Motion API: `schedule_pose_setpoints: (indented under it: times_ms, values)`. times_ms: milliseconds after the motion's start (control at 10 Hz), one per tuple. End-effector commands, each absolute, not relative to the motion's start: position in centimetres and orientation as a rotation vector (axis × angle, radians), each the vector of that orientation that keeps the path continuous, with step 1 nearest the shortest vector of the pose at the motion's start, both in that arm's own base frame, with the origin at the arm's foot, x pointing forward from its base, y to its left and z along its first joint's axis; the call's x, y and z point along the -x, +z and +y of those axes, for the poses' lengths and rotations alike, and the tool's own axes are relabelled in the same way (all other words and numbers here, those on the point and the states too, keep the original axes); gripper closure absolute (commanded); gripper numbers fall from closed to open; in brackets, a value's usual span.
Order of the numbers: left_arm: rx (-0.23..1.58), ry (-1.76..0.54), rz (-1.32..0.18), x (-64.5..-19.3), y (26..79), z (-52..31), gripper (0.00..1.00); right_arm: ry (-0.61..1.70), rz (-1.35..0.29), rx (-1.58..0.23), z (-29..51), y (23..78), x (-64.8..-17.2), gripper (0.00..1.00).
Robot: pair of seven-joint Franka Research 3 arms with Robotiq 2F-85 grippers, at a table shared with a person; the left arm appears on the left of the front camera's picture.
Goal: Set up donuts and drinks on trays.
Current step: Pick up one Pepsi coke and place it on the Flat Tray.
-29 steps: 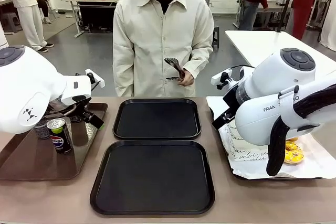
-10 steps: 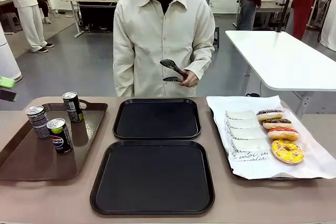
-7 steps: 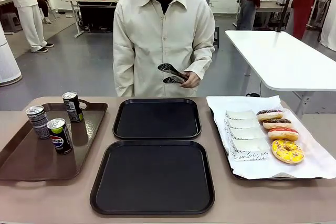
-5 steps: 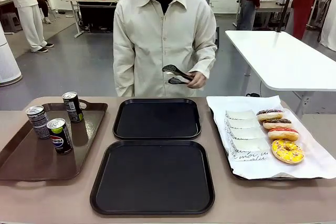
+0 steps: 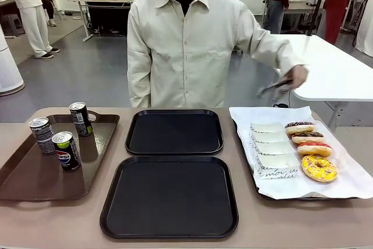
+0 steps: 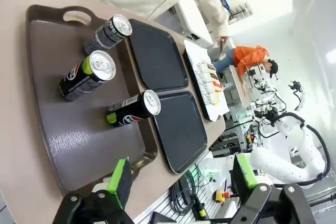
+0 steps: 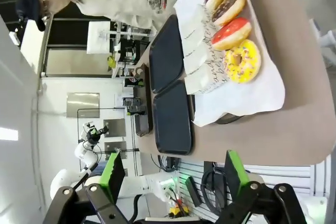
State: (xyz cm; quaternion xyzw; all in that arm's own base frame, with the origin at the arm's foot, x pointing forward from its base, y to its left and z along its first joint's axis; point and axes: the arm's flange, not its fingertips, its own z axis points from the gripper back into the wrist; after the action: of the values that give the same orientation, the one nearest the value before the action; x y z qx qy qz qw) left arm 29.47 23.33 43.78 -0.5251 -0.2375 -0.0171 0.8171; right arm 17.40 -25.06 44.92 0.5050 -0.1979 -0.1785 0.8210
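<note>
Three drinks (image 5: 66,151) stand upright in the brown tray (image 5: 29,182) at the bench's (image 5: 58,220) left edge. Four donuts (image 5: 307,137) lie beside white boxes (image 5: 271,150) on the paper-lined tray (image 5: 349,185) at the right edge. Two black trays (image 5: 170,196) sit mid-bench. The person's hand (image 5: 297,77) holds tongs (image 5: 274,88) above the far right corner. The left pincer (image 6: 181,174) and right pincer (image 7: 174,170) gape open.

left tool (image 6: 182,178): jaws wide, empty | three cans (image 6: 86,75) standing on brown tray (image 6: 79,140) | two black trays (image 6: 157,53) beside it

The person's hand (image 5: 298,76) has swung the tongs (image 5: 274,88) toward the donuts (image 5: 308,137).
</note>
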Motion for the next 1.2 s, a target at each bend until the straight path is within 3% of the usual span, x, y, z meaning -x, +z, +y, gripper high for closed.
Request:
schedule_pose_setpoints:
  times_ms: [0, 100, 200, 1100]
  values:
    - [1.083, -0.051, -0.459, -28.8, 44.6, 22.7, 0.00, -0.397, -0.443, -1.033, -25.2, 44.9, -17.3, 0.00]
    - [1.038, -0.112, -0.431, -29.0, 45.0, 21.6, 0.00, -0.414, -0.506, -0.911, -24.3, 45.6, -18.5, 0.00]
    - [1.104, -0.040, -0.496, -29.3, 43.9, 23.3, 0.00, -0.396, -0.425, -1.063, -25.3, 44.9, -17.2, 0.00]
    - [1.104, -0.040, -0.496, -29.3, 43.9, 23.3, 0.00, -0.396, -0.425, -1.063, -25.3, 44.9, -17.2, 0.00]
